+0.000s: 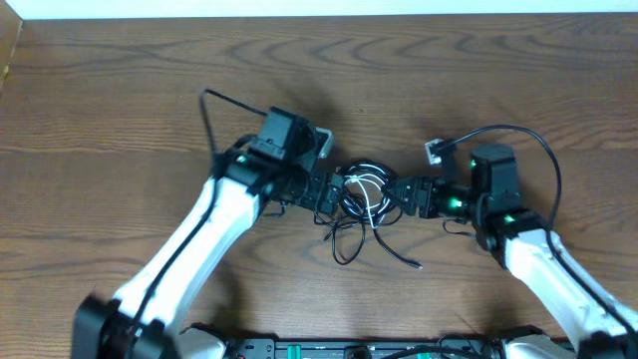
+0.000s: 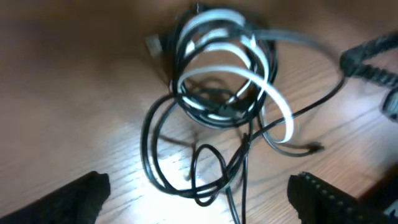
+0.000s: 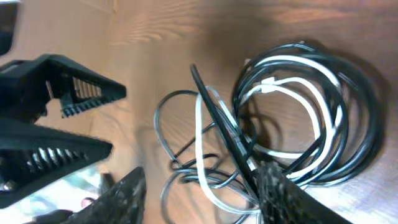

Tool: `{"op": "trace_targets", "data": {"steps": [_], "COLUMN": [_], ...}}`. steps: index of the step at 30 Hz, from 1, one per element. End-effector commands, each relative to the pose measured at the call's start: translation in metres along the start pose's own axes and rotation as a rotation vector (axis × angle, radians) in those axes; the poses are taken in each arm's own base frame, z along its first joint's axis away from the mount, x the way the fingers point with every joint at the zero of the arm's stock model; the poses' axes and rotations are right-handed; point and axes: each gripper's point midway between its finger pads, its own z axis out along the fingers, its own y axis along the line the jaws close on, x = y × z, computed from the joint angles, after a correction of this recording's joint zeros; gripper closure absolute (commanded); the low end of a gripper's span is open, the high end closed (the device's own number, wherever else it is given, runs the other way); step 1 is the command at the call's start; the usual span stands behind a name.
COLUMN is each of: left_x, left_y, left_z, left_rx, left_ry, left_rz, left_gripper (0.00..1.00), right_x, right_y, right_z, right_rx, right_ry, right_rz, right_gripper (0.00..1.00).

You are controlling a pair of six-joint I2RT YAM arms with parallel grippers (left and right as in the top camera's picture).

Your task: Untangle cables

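Cables (image 1: 364,196): black cable (image 2: 145,146) looped through white cable (image 2: 280,106), mid-table, well off every edge | left gripper (image 2: 199,199): jaws wide, empty, coil just ahead | right gripper (image 3: 205,199): half open, loose strands between its fingers, likely the nearer | grippers face each other across the tangle

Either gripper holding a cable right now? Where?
Nothing held. The left gripper and right gripper both stand open beside the tangled cables.

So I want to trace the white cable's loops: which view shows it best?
The left wrist view: the white cable lies close, its loops distinct from the black cable. The right wrist view shows its coils too, partly hidden; overhead it is tiny.
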Motion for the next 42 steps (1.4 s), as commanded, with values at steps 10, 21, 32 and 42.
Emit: {"op": "trace_targets", "data": {"steps": [10, 21, 32, 42], "left_x": [0.040, 0.052, 0.055, 0.061], "left_y": [0.030, -0.010, -0.022, -0.029], "left_z": [-0.017, 0.022, 0.031, 0.035], "left_rx": [-0.184, 0.143, 0.165, 0.129], "left_ry": [0.124, 0.088, 0.076, 0.094], "left_rz": [-0.069, 0.125, 0.163, 0.189], "left_gripper": [0.45, 0.28, 0.28, 0.28], "right_x": [0.050, 0.060, 0.077, 0.075], "right_y": [-0.004, 0.003, -0.021, -0.027], "right_z": [-0.008, -0.008, 0.009, 0.017], "right_rx": [0.060, 0.051, 0.328, 0.395], "right_ry": [0.169, 0.213, 0.117, 0.047], "right_rz": [0.290, 0.496, 0.666, 0.664], "right_gripper": [0.63, 0.85, 0.86, 0.76]}}
